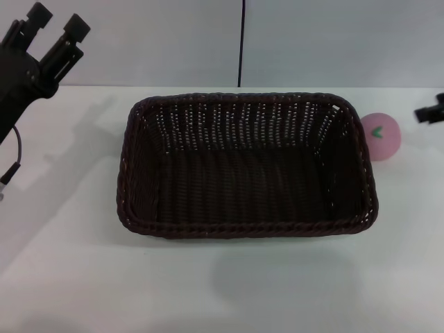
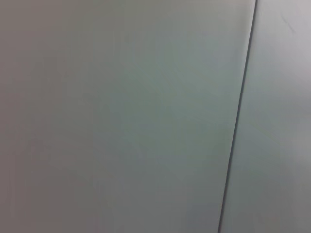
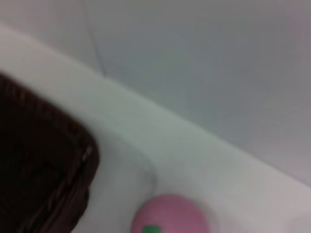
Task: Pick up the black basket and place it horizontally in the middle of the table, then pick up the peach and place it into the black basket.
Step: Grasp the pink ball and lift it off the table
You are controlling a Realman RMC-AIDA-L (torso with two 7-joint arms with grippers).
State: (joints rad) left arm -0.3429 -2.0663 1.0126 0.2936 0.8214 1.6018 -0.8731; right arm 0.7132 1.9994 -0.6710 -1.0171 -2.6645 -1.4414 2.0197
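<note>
The black basket (image 1: 246, 166) lies lengthwise across the middle of the white table (image 1: 83, 263), open side up and empty. The pink peach (image 1: 380, 136) sits on the table just beyond the basket's right end. My left gripper (image 1: 57, 24) is raised at the far left, away from the basket, open and empty. Only a dark tip of my right gripper (image 1: 430, 111) shows at the right edge, just right of the peach. The right wrist view shows the basket's corner (image 3: 43, 160) and the peach (image 3: 170, 216) beside it on the table (image 3: 160, 145).
A grey wall with a dark vertical seam (image 1: 242, 41) stands behind the table. The left wrist view shows only that wall and the seam (image 2: 238, 121). A cable (image 1: 12, 163) hangs from the left arm.
</note>
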